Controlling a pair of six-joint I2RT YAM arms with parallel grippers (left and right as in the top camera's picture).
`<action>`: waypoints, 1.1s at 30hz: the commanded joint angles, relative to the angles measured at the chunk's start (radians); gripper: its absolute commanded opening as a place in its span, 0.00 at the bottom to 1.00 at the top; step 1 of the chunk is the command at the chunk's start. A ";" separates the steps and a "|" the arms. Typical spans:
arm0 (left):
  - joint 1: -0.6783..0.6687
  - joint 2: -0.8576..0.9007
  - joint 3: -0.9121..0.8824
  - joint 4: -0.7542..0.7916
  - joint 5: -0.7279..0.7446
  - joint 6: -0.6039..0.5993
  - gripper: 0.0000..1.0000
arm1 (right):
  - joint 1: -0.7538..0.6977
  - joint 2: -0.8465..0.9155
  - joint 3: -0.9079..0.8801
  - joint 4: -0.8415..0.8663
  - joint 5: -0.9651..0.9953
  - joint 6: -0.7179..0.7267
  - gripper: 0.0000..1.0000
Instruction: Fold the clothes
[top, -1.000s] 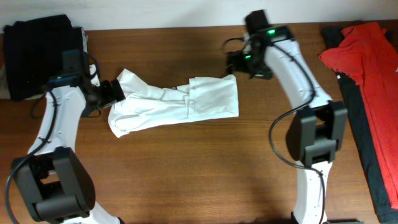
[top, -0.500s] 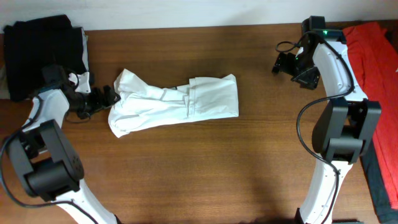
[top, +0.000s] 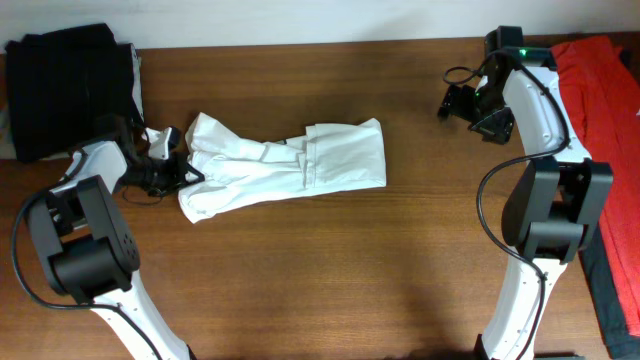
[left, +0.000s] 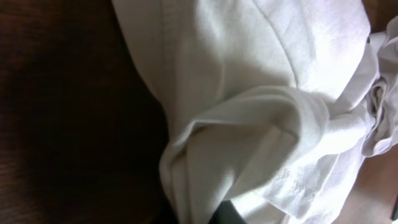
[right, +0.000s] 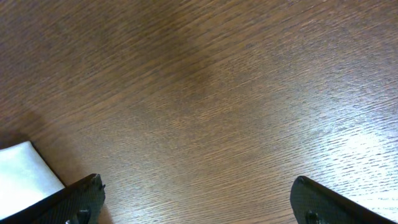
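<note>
The clothes, a white wrinkled T-shirt (top: 290, 165), lie partly folded as a long strip across the table's middle. My left gripper (top: 180, 172) is at the shirt's left end, shut on a bunched fold of its edge. In the left wrist view white cloth (left: 261, 93) fills the middle and right of the frame and a thick fold runs down into the jaws (left: 208, 218); one dark finger (left: 231, 214) shows beneath it. My right gripper (top: 455, 102) hangs open over bare wood at the back right, apart from the shirt. Its fingertips (right: 84, 196) stand wide, and a white corner of the shirt (right: 22, 171) shows at the lower left.
A stack of folded black clothes (top: 65, 85) sits at the back left corner, close behind my left arm. A red garment (top: 605, 120) lies over dark cloth along the right edge. The brown wooden table (top: 330, 280) shows bare wood in front of the shirt.
My left gripper slid right onto the shirt's left edge and shut on it. My right arm pulled away from the shirt's right end to the back right and has stayed there, open.
</note>
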 joint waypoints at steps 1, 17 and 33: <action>-0.007 0.037 -0.026 -0.016 -0.071 -0.018 0.01 | -0.003 -0.011 -0.004 0.000 0.010 0.013 0.99; -0.025 -0.218 0.392 -0.487 -0.457 -0.329 0.01 | -0.004 -0.011 -0.003 0.000 0.010 0.013 0.99; -0.493 -0.065 0.402 -0.333 -0.437 -0.404 0.01 | -0.003 -0.011 -0.004 0.000 0.010 0.013 0.99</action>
